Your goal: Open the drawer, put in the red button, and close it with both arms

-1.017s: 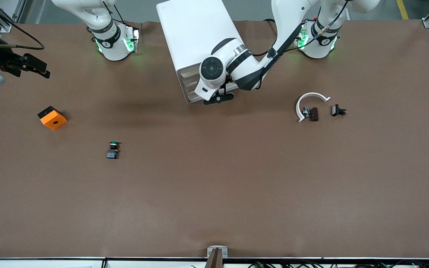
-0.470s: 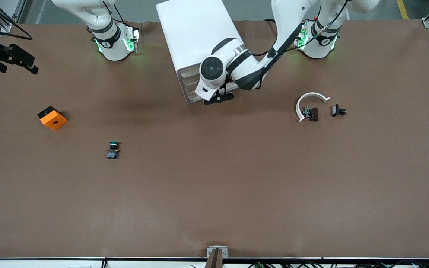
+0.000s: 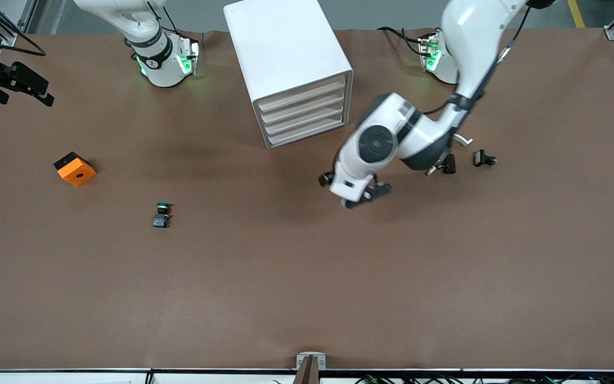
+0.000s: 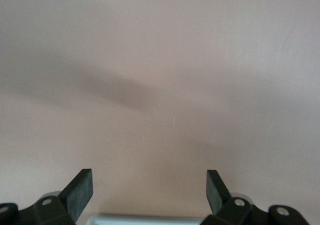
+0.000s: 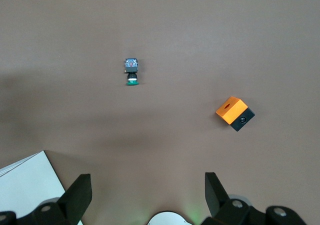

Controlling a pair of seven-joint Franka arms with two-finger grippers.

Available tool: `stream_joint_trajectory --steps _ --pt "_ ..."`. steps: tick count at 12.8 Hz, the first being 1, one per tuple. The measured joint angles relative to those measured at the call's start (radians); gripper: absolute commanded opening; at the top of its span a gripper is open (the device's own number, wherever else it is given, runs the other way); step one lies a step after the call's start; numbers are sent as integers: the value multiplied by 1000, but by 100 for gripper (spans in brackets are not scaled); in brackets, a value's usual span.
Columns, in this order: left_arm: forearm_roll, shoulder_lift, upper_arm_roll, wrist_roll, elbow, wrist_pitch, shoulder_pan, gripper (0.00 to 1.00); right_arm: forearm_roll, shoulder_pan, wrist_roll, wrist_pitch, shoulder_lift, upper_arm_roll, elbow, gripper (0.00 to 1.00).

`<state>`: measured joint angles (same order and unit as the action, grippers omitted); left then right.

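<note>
While no writing reads, left pincer hangs spread over table.

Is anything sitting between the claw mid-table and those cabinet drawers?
Nothing visible does. The left gripper hangs open over the table, with only bare tabletop between it and the drawer fronts. The green-capped button and the orange block lie toward the right arm's end, where the right gripper waits, open.
</note>
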<state>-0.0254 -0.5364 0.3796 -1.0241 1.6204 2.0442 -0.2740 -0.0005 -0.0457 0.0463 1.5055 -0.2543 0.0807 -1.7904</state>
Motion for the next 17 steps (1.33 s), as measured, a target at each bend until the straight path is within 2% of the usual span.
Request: stream_joint_trajectory --steps 3,7,10,12,17 --pt "3 50 -1 131 -17 -14 145 100 0 0 0 0 1 -1 1 100" --pt "16 127 -1 306 -33 -118 290 100 0 1 0 2 1 -1 4 100" --pt "116 145 0 335 -105 -241 329 100 0 1 0 3 1 -1 9 100" --pt "158 158 -1 335 -146 -278 342 100 0 1 0 3 2 -1 13 100" --pt "206 246 -1 449 -159 -342 405 100 0 1 0 6 8 -4 14 100"
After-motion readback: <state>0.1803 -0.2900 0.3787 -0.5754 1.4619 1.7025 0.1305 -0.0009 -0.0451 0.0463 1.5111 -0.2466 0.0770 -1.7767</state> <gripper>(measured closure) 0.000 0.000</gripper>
